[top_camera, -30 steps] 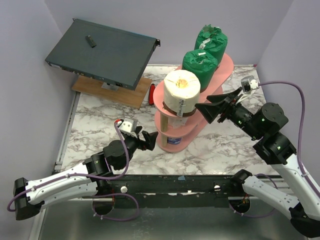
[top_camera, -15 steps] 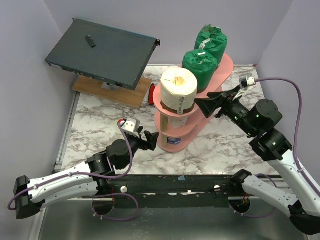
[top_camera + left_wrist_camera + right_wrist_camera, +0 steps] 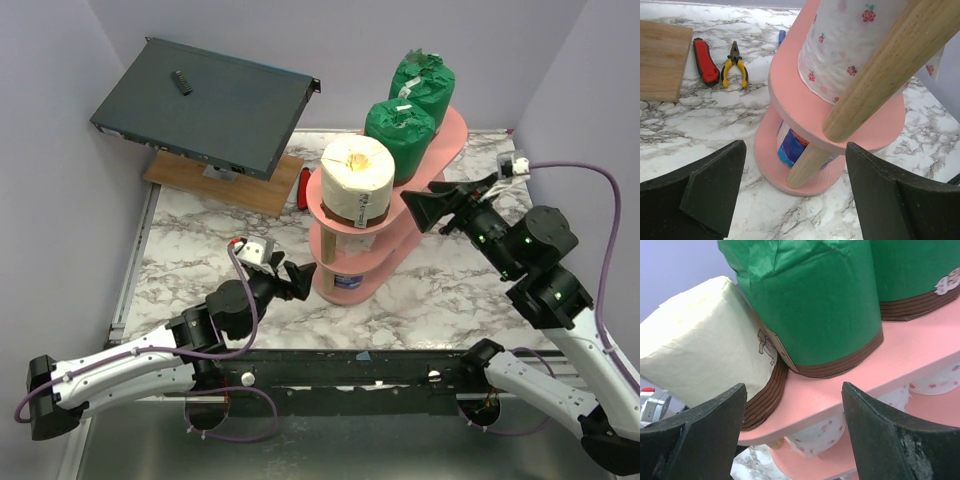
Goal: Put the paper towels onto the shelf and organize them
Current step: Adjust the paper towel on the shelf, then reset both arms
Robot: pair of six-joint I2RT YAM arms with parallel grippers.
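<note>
The pink shelf stands mid-table. Its top tier carries a cream-wrapped paper towel roll with a brown band at the near end and two green-wrapped rolls behind it. White flower-printed rolls sit on the middle tier, and a blue-and-white roll sits on the bottom one. My right gripper hangs open just right of the cream roll, level with the top tier, touching nothing. Low by the shelf's near end, my left gripper is open and holds nothing.
A dark grey flat box leans on a wooden board at the back left. Pliers and a red-handled tool lie on the marble left of the shelf. Purple walls close in the back and both sides.
The cream roll has shifted slightly left on the top tier. My right gripper pressed in toward it, then drew back a little to the right, opening slightly. The left arm has barely moved.
</note>
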